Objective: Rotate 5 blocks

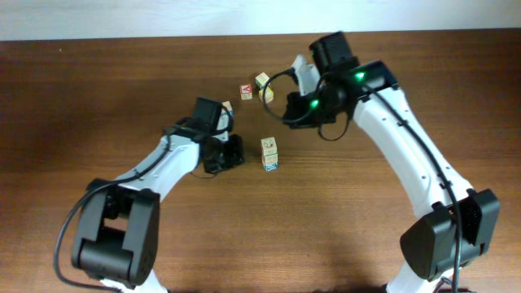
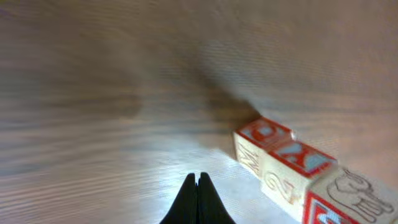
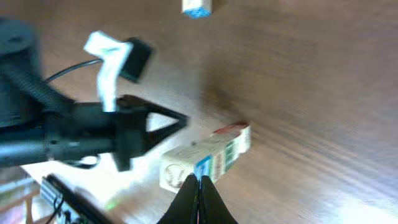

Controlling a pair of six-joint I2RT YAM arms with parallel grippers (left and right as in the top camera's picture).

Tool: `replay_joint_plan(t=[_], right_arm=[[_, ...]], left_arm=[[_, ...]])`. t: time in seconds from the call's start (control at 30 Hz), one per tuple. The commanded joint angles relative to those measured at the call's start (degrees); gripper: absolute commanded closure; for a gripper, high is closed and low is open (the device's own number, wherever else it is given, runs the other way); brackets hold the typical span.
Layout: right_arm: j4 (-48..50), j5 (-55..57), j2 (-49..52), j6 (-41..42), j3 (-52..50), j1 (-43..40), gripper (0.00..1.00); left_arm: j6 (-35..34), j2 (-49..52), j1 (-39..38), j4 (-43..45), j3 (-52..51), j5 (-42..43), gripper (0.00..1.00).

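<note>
Both grippers were fully closed and held nothing. The left gripper [image 2: 198, 184] pointed at the bare surface [image 2: 93, 124] just beside a short stack of blocks [image 2: 283, 165]. The cubes of this stack stood one on top of another, and the gripper did not touch them. The right gripper [image 3: 199, 186] hung over the same stack from the other side; its tips did not touch the wood. In the overhead view the stack stood near the middle of the surface, between the two arms. Other blocks stood apart behind it: a red-faced block [image 1: 246, 91] and a pale block [image 1: 262, 80] close to it.

To turn one cube well, I judge that the closed fingertips should push near a corner and not on the middle of a face, so that the cube spins and does not slide. Because the cubes in the stack touched, a push on one would probably drag its neighbour, so it seems safer to separate the top cube first. The two grippers were close together, so only one should work at a time.
</note>
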Motion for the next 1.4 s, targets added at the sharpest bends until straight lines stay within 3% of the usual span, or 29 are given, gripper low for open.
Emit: replay_joint_plan(t=[0.0, 0.17, 0.2, 0.3, 0.53, 0.57, 0.67, 0.7, 1.13, 1.37], right_arm=[[-5.62, 0.9, 0.28, -3.58, 7.02, -4.2, 0.95], [-22.01, 9.99, -1.2, -4.94, 24.65, -9.03, 0.77], [-26.12, 12.76, -2.27, -4.98, 30.05, -9.6, 0.7], [-30.42, 16.31, -4.68, -4.92, 36.98, -9.57, 0.51], [-34.73, 19.21, -11.47, -3.41, 41.92, -9.57, 0.39], [-34.84, 19.28, -12.61, -3.43, 41.9, -9.57, 0.29], [-34.84, 19.28, -16.46, -3.43, 41.79, -9.57, 0.12], [-34.82, 19.28, -17.68, -3.43, 41.79, -9.57, 0.02], [-34.8, 16.65, -32.87, -3.48, 41.79, -9.57, 0.02], [-34.8, 24.81, -34.14, -5.46, 41.72, -9.57, 0.02]], left_arm=[[0.59, -6.21, 2.78, -4.55, 1.77, -10.38, 1.0], [6.23, -16.41, 5.2, -15.32, 10.54, -23.56, 1.0], [6.67, -20.57, 5.53, -15.98, 11.76, -27.12, 0.95], [6.64, -25.9, 5.53, -15.96, 11.74, -30.36, 0.64], [6.64, -28.63, 5.53, -17.62, 11.67, -31.52, 0.3], [6.64, -28.59, 5.53, -18.45, 11.61, -31.54, 0.01], [6.62, -28.48, 5.53, -20.5, 11.41, -31.47, 0.01], [6.62, -28.48, 5.53, -20.5, 11.41, -31.47, 0.01], [6.64, -28.48, 5.53, -20.5, 11.41, -31.47, 0.01], [6.62, -28.48, 5.53, -20.48, 11.41, -31.45, 0.01]])
